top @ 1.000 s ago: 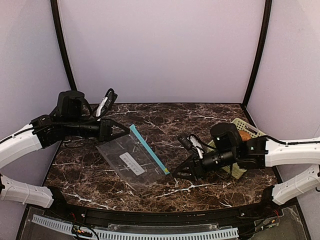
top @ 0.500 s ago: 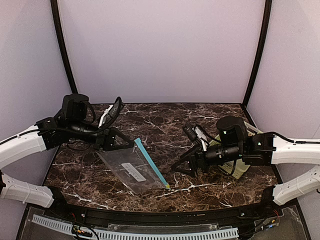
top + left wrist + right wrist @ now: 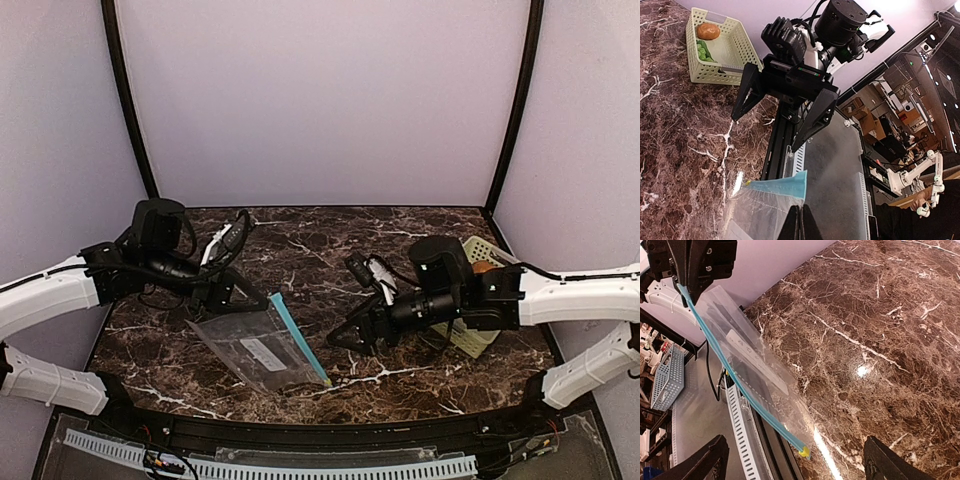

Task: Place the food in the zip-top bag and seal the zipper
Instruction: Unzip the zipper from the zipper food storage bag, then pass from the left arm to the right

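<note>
- Left of centre: left gripper (image 3: 255, 296) pinched shut on the zipper (image 3: 300, 340) end, holding the zip-top bag (image 3: 250, 350) tilted up, likely to present its mouth.
- Centre: right gripper (image 3: 345, 335) spread wide, empty, near the zipper.
- Right edge: food (image 3: 708, 31) sits in the basket (image 3: 725, 75), not yet bagged.

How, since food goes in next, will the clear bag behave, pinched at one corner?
Probably floppy: the bag hangs slanted from the left gripper, its lower end seemingly on the table. Likely light: thin, clear, empty. Its mouth will probably need holding open.

Open tabletop (image 3: 320, 250) beside tilted bag (image 3: 255, 345)
</note>
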Robot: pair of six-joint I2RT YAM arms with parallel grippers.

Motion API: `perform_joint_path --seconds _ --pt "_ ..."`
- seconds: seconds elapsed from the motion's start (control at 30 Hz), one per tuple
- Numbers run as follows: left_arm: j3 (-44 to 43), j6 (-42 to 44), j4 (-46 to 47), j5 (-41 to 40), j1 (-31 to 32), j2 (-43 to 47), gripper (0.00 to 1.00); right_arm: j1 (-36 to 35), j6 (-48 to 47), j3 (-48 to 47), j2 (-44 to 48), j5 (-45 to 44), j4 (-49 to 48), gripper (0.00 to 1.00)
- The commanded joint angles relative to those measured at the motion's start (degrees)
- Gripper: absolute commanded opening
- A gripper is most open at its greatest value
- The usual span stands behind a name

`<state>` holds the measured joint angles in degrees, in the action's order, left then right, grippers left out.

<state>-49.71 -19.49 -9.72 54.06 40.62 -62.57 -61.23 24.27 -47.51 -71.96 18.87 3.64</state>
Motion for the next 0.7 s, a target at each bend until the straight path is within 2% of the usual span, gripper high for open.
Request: perform_joint_path --seconds 0.0,0.3,0.67 --pt "1.6 0.4 1.5 1.8 0.1 0.2 0.01 -0.3 -1.6 -2.6 -3.7 2.4 -4.1 0.91" --pt "2.1 0.0 1.9 2.0 0.2 0.3 0.01 -0.3 -3.3 -5.6 -9.7 5.1 -6.0 0.92" --pt "2.8 -0.5 2.6 1.8 0.2 0.6 0.01 0.0 -4.4 -6.1 -12.6 7.0 -6.4 0.92"
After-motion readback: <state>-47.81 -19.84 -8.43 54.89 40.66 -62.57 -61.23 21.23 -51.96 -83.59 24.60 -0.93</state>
